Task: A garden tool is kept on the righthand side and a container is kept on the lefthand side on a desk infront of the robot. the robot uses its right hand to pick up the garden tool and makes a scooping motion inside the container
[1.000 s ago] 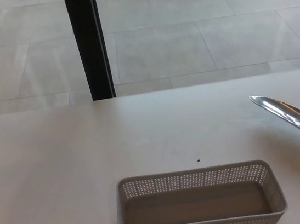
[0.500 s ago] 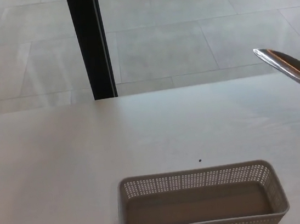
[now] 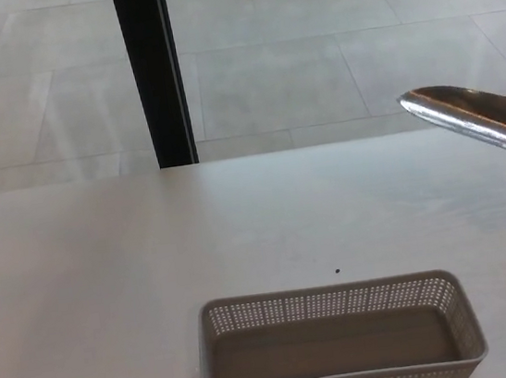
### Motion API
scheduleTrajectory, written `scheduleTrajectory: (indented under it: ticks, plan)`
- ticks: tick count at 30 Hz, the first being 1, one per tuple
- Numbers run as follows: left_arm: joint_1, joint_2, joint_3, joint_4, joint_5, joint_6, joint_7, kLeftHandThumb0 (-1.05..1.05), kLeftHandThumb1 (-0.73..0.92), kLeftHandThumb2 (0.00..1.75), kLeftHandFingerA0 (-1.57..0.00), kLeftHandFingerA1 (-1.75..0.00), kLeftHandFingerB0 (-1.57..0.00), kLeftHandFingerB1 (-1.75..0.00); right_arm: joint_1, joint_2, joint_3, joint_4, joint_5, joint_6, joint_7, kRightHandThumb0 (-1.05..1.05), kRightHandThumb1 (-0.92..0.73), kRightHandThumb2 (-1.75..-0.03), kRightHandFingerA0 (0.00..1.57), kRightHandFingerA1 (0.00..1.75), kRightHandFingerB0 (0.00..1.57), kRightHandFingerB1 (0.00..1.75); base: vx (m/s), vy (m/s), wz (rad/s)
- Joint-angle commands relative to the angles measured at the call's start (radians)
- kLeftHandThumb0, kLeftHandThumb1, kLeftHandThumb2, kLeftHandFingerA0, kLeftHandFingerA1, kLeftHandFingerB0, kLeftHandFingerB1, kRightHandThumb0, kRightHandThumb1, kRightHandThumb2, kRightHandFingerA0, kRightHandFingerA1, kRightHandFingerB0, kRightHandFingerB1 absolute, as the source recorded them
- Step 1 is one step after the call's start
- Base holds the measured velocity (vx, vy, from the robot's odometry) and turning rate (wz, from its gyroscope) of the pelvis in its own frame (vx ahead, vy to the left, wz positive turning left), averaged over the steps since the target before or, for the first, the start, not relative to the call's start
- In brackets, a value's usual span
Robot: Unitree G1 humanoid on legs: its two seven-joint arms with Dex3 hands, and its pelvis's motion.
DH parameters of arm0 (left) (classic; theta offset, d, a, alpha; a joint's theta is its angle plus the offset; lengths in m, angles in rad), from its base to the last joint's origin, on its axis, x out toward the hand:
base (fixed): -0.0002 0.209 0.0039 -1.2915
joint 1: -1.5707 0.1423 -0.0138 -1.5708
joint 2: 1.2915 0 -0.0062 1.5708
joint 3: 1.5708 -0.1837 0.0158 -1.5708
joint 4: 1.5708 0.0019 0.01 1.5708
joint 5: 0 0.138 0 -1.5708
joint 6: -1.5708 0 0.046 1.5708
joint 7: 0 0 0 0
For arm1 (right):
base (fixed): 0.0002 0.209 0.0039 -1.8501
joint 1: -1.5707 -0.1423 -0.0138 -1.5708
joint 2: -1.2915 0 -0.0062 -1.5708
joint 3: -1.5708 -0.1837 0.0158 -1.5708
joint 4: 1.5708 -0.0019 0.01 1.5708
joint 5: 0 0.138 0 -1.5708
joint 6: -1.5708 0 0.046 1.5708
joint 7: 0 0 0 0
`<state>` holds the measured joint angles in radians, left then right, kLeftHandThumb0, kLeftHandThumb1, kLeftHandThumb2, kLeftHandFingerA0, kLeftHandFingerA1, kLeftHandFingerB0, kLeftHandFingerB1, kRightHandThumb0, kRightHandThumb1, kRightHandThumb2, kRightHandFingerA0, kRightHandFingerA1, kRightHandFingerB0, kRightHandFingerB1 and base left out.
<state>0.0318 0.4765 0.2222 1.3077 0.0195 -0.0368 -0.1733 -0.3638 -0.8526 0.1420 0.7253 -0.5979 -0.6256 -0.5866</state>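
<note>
A grey perforated basket [image 3: 340, 340] sits on the white counter [image 3: 107, 283], at its near edge, and holds nothing. Up and to the right of the basket, the shiny metal blade of a trowel [image 3: 472, 116] reaches in from the picture's right edge, raised above the counter with its rounded tip pointing left. Its handle runs out of view, and neither hand shows, so I cannot tell how it is held. A small dark speck [image 3: 337, 270] lies just behind the basket. A black post [image 3: 153, 72] stands beyond the counter's far edge.
</note>
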Motion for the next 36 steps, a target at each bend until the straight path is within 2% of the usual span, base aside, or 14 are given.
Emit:
scheduleTrajectory:
  ticks: [1, 3, 5, 8, 11, 13, 15, 18, 20, 26, 30, 32, 34, 36]
  plan:
    - [0.003, 0.049, 0.002, 0.003, 0.001, -0.001, 0.005, -0.55, 0.69, 0.60, -0.62, -0.68, -0.55, -0.51, 0.097, -0.236, -0.013, -0.180, -0.160, -0.316, -0.088, -0.14, -0.53, -0.77, 0.82, 1.75, 0.68, 1.62, 0.00, 0.000, 0.00]
    - [-0.003, 0.049, 0.000, 0.009, 0.004, 0.006, 0.014, -0.55, 0.69, 0.61, -0.63, -0.68, -0.55, -0.52, 0.101, -0.265, -0.011, -0.194, -0.184, -0.319, -0.086, -0.15, -0.49, -0.84, 0.85, 1.75, 0.68, 1.62, 0.00, 0.000, 0.00]
    - [-0.004, 0.053, -0.004, 0.007, 0.009, 0.008, 0.017, -0.55, 0.70, 0.61, -0.61, -0.65, -0.55, -0.50, 0.097, -0.290, -0.011, -0.204, -0.201, -0.319, -0.085, -0.17, -0.55, -0.74, 0.86, 1.75, 0.73, 1.59, 0.00, 0.000, 0.00]
    - [0.000, 0.055, -0.013, 0.002, 0.015, -0.001, 0.014, -0.55, 0.71, 0.61, -0.62, -0.67, -0.56, -0.52, 0.083, -0.313, -0.002, -0.199, -0.241, -0.325, -0.120, -0.19, -0.57, -0.72, 0.88, 1.75, 0.74, 1.57, 0.00, 0.000, 0.00]
    - [0.002, 0.055, -0.017, -0.001, 0.017, -0.008, 0.015, -0.56, 0.72, 0.61, -0.62, -0.68, -0.54, -0.52, 0.067, -0.340, 0.004, -0.198, -0.247, -0.334, -0.095, -0.24, -0.64, -0.65, 0.87, 1.73, 0.72, 1.53, 0.00, 0.000, 0.00]
    - [0.000, 0.055, -0.025, -0.002, 0.022, -0.008, 0.016, -0.56, 0.73, 0.61, -0.60, -0.67, -0.53, -0.51, 0.053, -0.353, 0.005, -0.204, -0.263, -0.333, -0.096, -0.25, -0.61, -0.66, 0.90, 1.73, 0.74, 1.51, 0.00, 0.000, 0.00]
    - [-0.004, 0.051, -0.018, 0.000, 0.010, 0.001, 0.015, -0.55, 0.72, 0.61, -0.59, -0.66, -0.54, -0.51, 0.006, -0.361, 0.018, -0.211, -0.303, -0.326, -0.107, -0.25, -0.59, -0.68, 0.85, 1.72, 0.71, 1.50, 0.00, 0.000, 0.00]
    - [-0.006, 0.051, -0.020, 0.002, 0.012, 0.000, 0.016, -0.55, 0.73, 0.62, -0.57, -0.61, -0.53, -0.49, -0.043, -0.359, 0.032, -0.202, -0.312, -0.335, -0.084, -0.23, -0.58, -0.66, 0.85, 1.72, 0.70, 1.53, 0.00, 0.000, 0.00]
    - [-0.008, 0.051, -0.013, 0.003, 0.004, 0.000, 0.017, -0.55, 0.70, 0.61, -0.63, -0.68, -0.55, -0.52, -0.096, -0.351, 0.050, -0.193, -0.358, -0.330, -0.118, -0.17, -0.50, -0.68, 0.85, 1.70, 0.73, 1.54, 0.00, 0.000, 0.00]
    - [-0.009, 0.053, -0.002, -0.002, -0.009, 0.010, 0.007, -0.54, 0.69, 0.61, -0.63, -0.66, -0.54, -0.51, -0.189, -0.343, 0.083, -0.183, -0.400, -0.339, -0.101, -0.29, -0.67, -0.67, 0.87, 1.70, 0.72, 1.51, 0.00, 0.000, 0.00]
    - [-0.009, 0.051, -0.002, -0.001, -0.004, 0.003, 0.011, -0.56, 0.69, 0.61, -0.66, -0.68, -0.56, -0.51, -0.225, -0.336, 0.103, -0.185, -0.426, -0.328, -0.094, -0.26, -0.60, -0.65, 0.88, 1.74, 0.71, 1.55, 0.00, 0.000, 0.00]
    - [-0.012, 0.048, 0.014, 0.006, -0.019, 0.009, 0.011, -0.55, 0.68, 0.61, -0.62, -0.65, -0.55, -0.50, -0.238, -0.327, 0.113, -0.188, -0.368, -0.321, 0.042, -0.25, -0.62, -0.64, 0.86, 1.75, 0.67, 1.55, 0.00, 0.000, 0.00]
    - [-0.011, 0.048, 0.011, 0.005, -0.014, 0.010, 0.007, -0.55, 0.69, 0.61, -0.61, -0.64, -0.54, -0.50, -0.232, -0.320, 0.111, -0.190, -0.314, -0.317, 0.114, -0.28, -0.65, -0.63, 0.85, 1.75, 0.67, 1.54, 0.00, 0.000, 0.00]
    - [-0.005, 0.051, 0.001, -0.002, -0.004, 0.000, 0.003, -0.56, 0.69, 0.61, -0.65, -0.68, -0.56, -0.51, -0.224, -0.302, 0.110, -0.213, -0.286, -0.261, 0.206, -0.30, -0.64, -0.65, 0.87, 1.74, 0.69, 1.51, 0.00, 0.000, 0.00]
